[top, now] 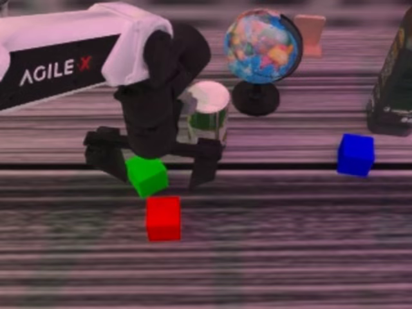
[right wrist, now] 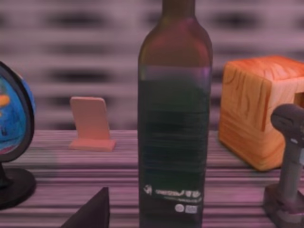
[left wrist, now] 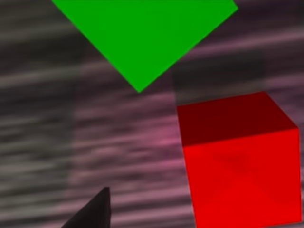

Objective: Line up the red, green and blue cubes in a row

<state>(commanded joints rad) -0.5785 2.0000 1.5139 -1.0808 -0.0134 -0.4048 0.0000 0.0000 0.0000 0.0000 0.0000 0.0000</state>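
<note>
Overhead, white lettering reading AGILEX, its X in red, runs along my left arm, whose left gripper (top: 158, 168) hangs with its fingers spread wide either side of the green cube (top: 147, 176). That cube sits just behind the red cube (top: 163, 218), nearly touching it, while the blue cube (top: 356, 154) lies well apart toward the table's right. A dark bottle (right wrist: 174, 118) carries a label too small to read.

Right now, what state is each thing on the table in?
Green cube: on table, between open left claw fingers, ungripped.
Red cube: free, just in front of green.
Blue cube: alone, far right.
Can: upright.
Globe: upright.
Bottle: upright.
</note>
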